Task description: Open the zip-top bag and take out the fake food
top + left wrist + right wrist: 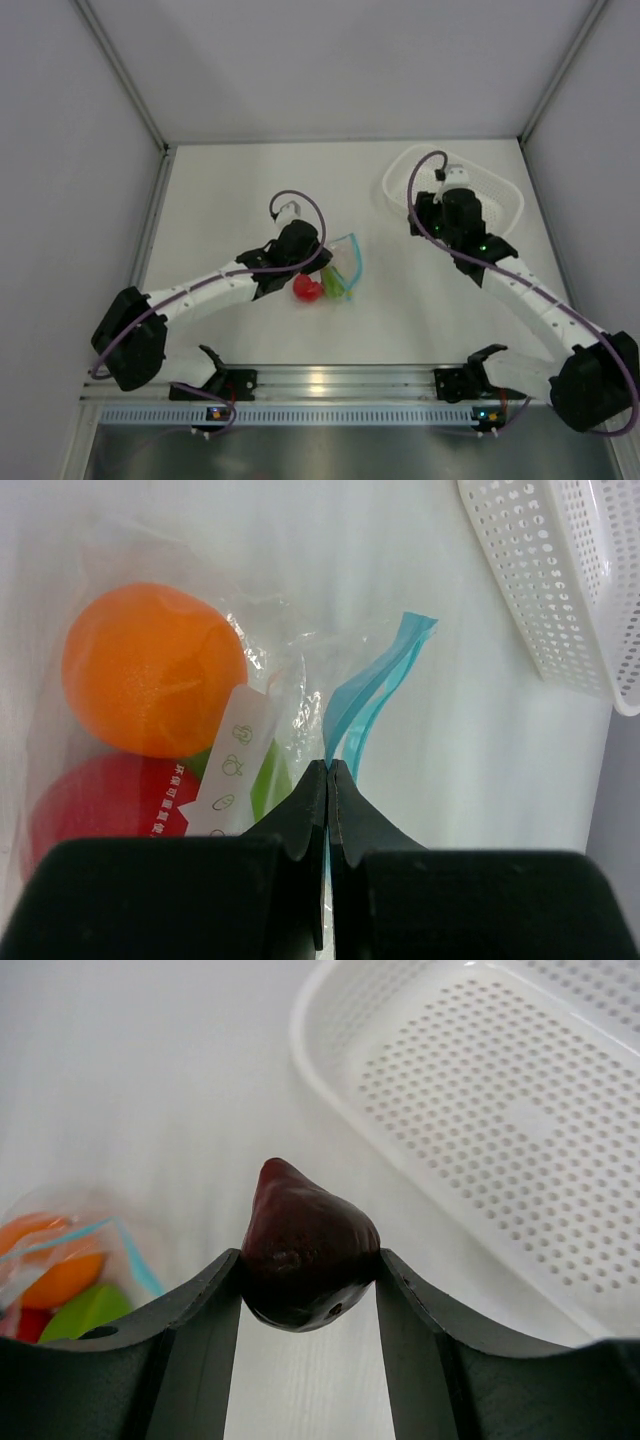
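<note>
I hold the left gripper [327, 766] pinched together on the teal strip of the zip-top bag [372, 692], and the right gripper [308, 1272] clamped on the maroon piece [298, 1235] near the white basket [500, 1110].

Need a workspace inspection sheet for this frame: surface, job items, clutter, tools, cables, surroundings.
Surface: white table, no spills seen.
Job's things: zip-top bag at table centre, with orange ball, red ball and green piece inside; maroon piece is out of it.
Clutter: white perforated basket at far right; nothing seen in the visible part.
Grippers: left tool shut on the bag's blue zip strip; right tool grips the maroon piece near the basket's edge.
Cables: purple cable loops along each arm, clear of the bag.
Surroundings: plain grey walls; metal rail at near edge.
</note>
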### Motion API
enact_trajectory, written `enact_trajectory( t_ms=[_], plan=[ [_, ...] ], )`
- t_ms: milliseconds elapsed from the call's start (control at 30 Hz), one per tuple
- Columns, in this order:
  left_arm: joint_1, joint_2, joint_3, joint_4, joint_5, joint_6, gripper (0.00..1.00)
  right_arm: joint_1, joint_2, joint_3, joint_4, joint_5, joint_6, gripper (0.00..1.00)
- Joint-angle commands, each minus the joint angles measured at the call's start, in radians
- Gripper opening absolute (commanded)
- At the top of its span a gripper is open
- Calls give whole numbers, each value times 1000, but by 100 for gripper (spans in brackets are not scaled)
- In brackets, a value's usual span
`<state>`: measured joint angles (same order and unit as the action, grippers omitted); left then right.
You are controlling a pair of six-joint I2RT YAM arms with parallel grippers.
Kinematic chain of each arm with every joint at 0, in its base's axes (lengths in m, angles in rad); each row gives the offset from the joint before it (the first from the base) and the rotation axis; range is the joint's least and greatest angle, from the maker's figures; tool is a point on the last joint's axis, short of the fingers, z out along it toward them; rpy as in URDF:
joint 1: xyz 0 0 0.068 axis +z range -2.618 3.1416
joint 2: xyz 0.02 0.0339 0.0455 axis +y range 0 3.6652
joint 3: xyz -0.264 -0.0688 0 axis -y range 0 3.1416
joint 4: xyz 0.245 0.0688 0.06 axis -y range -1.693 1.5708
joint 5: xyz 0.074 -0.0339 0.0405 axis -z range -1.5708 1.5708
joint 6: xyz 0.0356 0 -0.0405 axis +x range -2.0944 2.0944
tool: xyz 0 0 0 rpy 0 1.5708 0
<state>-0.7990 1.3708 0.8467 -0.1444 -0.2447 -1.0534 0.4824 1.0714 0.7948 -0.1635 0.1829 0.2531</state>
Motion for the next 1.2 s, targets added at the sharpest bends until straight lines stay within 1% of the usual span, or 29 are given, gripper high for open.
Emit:
enact_trajectory(
  t_ms=[0, 33, 67, 133, 167, 233, 267, 400, 467, 500, 533, 600, 733, 800, 867, 1000, 1033, 1067, 1133, 1167],
  plan=[
    [6, -59, -14, 5, -21, -3, 0, -143, 100, 116, -68, -13, -15, 25],
    [6, -64, -15, 3, -19, 1, 0, -166, 132, 145, -92, -11, -15, 26],
    [7, -68, -14, 3, -19, 4, 0, -204, 203, 203, -108, -4, -20, 26],
    [7, -82, -15, 3, -15, 9, 0, -237, 275, 256, -131, 10, -23, 27],
    [7, -85, -15, 3, -13, 10, 0, -266, 339, 300, -136, 10, -29, 27],
    [9, -96, -15, 3, -4, 13, 0, -287, 406, 346, -151, 32, -34, 28],
    [9, -99, -18, 3, -1, 15, 0, -297, 465, 381, -153, 30, -35, 29],
    [9, -110, -20, 3, 10, 20, 0, -327, 605, 471, -165, 24, -38, 31],
    [7, -119, -18, 5, 10, 26, 0, -327, 662, 519, -180, 35, -32, 36],
    [9, -119, -18, 3, 10, 27, 0, -327, 674, 533, -183, 36, -32, 46],
    [9, -122, -18, 3, 10, 29, 0, -329, 683, 543, -185, 36, -25, 50],
    [9, -131, -21, 5, 8, 30, 0, -327, 691, 561, -192, 52, -17, 60],
    [9, -144, -21, 5, 8, 33, 0, -327, 679, 572, -202, 61, -9, 68],
    [9, -151, -23, 5, 10, 36, 0, -327, 658, 567, -209, 53, -8, 75],
    [9, -156, -24, 5, 10, 36, 0, -327, 618, 548, -209, 27, 5, 74],
    [9, -167, -17, 5, 15, 35, 0, -312, 518, 474, -186, -107, 41, 68],
    [9, -170, -15, 5, 15, 36, 0, -303, 471, 439, -174, -132, 47, 66],
    [9, -168, -15, 5, 15, 35, 0, -276, 449, 420, -166, -155, 55, 63],
    [9, -170, -12, 5, 16, 35, 0, -236, 385, 365, -150, -235, 58, 60],
    [9, -170, -12, 5, 16, 35, 0, -190, 365, 345, -125, -255, 61, 60]
  ],
)
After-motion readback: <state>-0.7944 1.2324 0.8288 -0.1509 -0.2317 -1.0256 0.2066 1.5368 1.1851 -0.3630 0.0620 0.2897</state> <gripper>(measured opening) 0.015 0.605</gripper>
